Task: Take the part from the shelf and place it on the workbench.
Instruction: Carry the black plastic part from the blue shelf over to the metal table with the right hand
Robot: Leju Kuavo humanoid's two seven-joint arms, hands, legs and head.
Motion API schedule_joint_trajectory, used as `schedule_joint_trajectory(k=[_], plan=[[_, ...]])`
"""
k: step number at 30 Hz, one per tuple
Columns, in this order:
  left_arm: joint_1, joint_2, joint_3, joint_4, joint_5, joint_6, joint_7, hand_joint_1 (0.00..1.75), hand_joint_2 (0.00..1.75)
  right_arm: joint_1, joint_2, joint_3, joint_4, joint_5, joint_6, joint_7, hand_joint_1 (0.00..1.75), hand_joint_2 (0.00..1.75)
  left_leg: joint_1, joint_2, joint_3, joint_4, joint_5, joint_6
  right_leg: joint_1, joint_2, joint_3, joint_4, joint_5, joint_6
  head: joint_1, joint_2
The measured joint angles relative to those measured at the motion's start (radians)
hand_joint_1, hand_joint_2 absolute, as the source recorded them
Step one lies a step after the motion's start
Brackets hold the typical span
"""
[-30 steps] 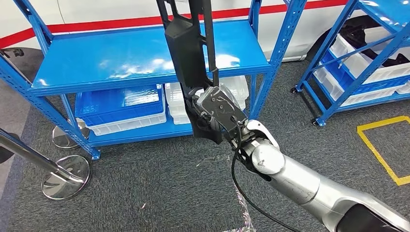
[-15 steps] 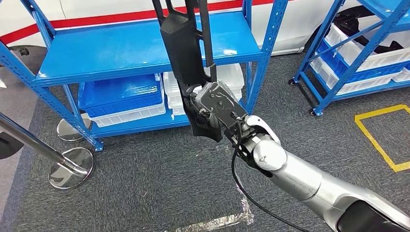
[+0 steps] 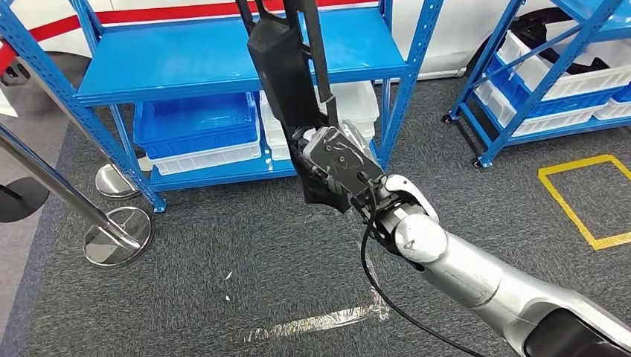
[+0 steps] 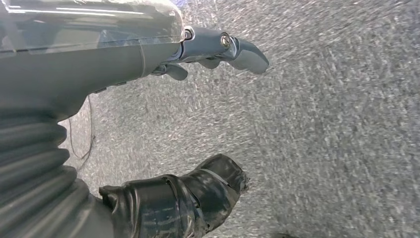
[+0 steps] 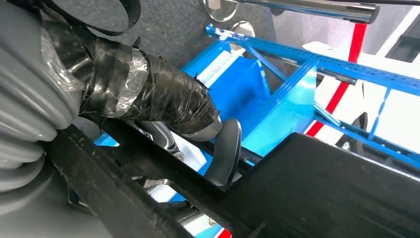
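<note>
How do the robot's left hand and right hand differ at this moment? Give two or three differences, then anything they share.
The right hand grips the long black part; the left hand holds nothing. The right hand is raised in front of the blue shelf; the left hand hangs over grey carpet. Shared: each has a grey ribbed cover and a black-taped thumb.

**Part Ran Off Frame, Grip Largely Hidden**

The long black part was cut off by the head view's top edge, so its upper end could not be seen. Where the right hand held it, the fingers were mostly hidden behind the part and the hand's own back. The white bins on the blue shelf were partly covered by the part. The left wrist view's carpet was blurred.
</note>
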Motion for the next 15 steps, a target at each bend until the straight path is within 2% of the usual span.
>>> schedule_joint_trajectory(k=[1, 2, 3, 4, 5, 6, 7, 9, 10, 11, 12, 13, 14, 15], plan=[[0.000, 0.000, 0.000, 0.000, 0.000, 0.001, -0.005, 0.00, 1.75, 0.000, -0.001, 0.000, -0.002, 0.001, -0.001, 0.000, 1.75, 1.75, -0.001, -0.001, -0.008, 0.002, 0.009, -0.006, 0.003, 0.001, 0.040, -0.062, -0.016, -0.005, -0.001, 0.000], [0.000, 0.000, 0.000, 0.000, 0.000, 0.002, -0.009, 0.00, 1.75, -0.001, -0.001, 0.000, -0.004, 0.005, -0.002, -0.001, 1.75, 1.75, -0.001, -0.002, -0.013, 0.000, 0.020, -0.012, 0.006, 0.002, 0.063, -0.107, -0.032, -0.011, 0.000, 0.000], [0.001, 0.000, 0.000, 0.000, 0.001, 0.002, -0.014, 0.00, 1.75, -0.002, -0.001, 0.000, -0.006, 0.010, -0.005, 0.000, 1.75, 1.75, -0.001, -0.002, -0.016, -0.004, 0.033, -0.019, 0.010, 0.003, 0.068, -0.130, -0.033, -0.019, 0.000, 0.000], [0.003, 0.000, 0.000, 0.000, 0.002, 0.003, -0.018, 0.00, 1.75, -0.001, -0.002, 0.000, -0.006, 0.015, -0.008, 0.001, 1.75, 1.75, 0.001, -0.003, -0.020, -0.010, 0.042, -0.024, 0.010, 0.001, 0.059, -0.133, -0.022, -0.028, 0.002, 0.000], [0.005, 0.000, 0.000, 0.000, 0.003, 0.003, -0.022, 0.00, 1.75, -0.001, -0.002, 0.000, -0.006, 0.021, -0.010, 0.004, 1.75, 1.75, 0.003, -0.003, -0.028, -0.009, 0.036, -0.030, 0.009, 0.000, 0.051, -0.137, -0.010, -0.036, 0.003, 0.000], [0.007, -0.001, 0.000, 0.000, 0.004, 0.003, -0.027, 0.00, 1.75, 0.000, -0.002, 0.000, -0.006, 0.024, -0.013, 0.007, 1.75, 1.75, 0.005, -0.003, -0.039, 0.009, 0.009, -0.035, 0.008, -0.001, 0.040, -0.140, 0.002, -0.046, 0.002, 0.000], [0.008, -0.002, 0.000, 0.000, 0.005, 0.003, -0.030, 0.00, 1.75, 0.001, -0.003, 0.000, -0.006, 0.026, -0.014, 0.010, 1.75, 1.75, 0.007, -0.003, -0.054, 0.045, -0.035, -0.039, 0.006, -0.003, 0.028, -0.142, 0.013, -0.054, 0.001, 0.000], [0.007, -0.004, 0.000, 0.000, 0.006, 0.007, -0.036, 0.00, 1.75, 0.003, -0.003, 0.000, -0.006, 0.028, -0.015, 0.012, 1.75, 1.75, 0.008, -0.004, -0.084, 0.167, -0.129, -0.046, 0.008, -0.004, 0.003, -0.142, 0.033, -0.062, -0.002, 0.000], [0.007, -0.004, 0.000, 0.000, 0.006, 0.009, -0.037, 0.00, 1.75, 0.005, -0.003, 0.000, -0.006, 0.029, -0.015, 0.012, 1.75, 1.75, 0.007, -0.004, -0.093, 0.228, -0.146, -0.047, 0.009, -0.004, -0.010, -0.141, 0.043, -0.063, -0.002, 0.000], [0.006, -0.004, 0.000, 0.000, 0.006, 0.011, -0.038, 0.00, 1.75, 0.008, -0.004, 0.000, -0.006, 0.030, -0.015, 0.012, 1.75, 1.75, 0.007, -0.004, -0.093, 0.269, -0.139, -0.047, 0.011, -0.003, -0.023, -0.140, 0.052, -0.063, -0.003, 0.000], [0.006, -0.004, 0.000, 0.000, 0.006, 0.012, -0.038, 0.00, 1.75, 0.012, -0.004, 0.000, -0.006, 0.030, -0.015, 0.012, 1.75, 1.75, 0.007, -0.004, -0.078, 0.280, -0.113, -0.045, 0.012, -0.003, -0.035, -0.138, 0.061, -0.063, -0.003, 0.000], [0.007, -0.004, 0.000, 0.000, 0.006, 0.012, -0.038, 0.00, 1.75, 0.015, -0.005, 0.000, -0.006, 0.031, -0.015, 0.012, 1.75, 1.75, 0.006, -0.003, -0.046, 0.256, -0.083, -0.042, 0.012, -0.003, -0.047, -0.136, 0.069, -0.061, -0.003, 0.000], [0.006, -0.004, 0.000, 0.000, 0.006, 0.012, -0.038, 0.00, 1.75, 0.018, -0.006, 0.000, -0.006, 0.031, -0.016, 0.012, 1.75, 1.75, 0.004, 0.001, 0.002, 0.199, -0.065, -0.036, 0.013, -0.004, -0.055, -0.135, 0.076, -0.059, -0.004, 0.000], [0.005, -0.004, 0.000, 0.000, 0.006, 0.012, -0.038, 0.00, 1.75, 0.019, -0.007, 0.000, -0.006, 0.032, -0.017, 0.012, 1.75, 1.75, -0.001, 0.011, 0.059, 0.123, -0.065, -0.030, 0.015, -0.007, -0.061, -0.133, 0.081, -0.057, -0.004, 0.000]])
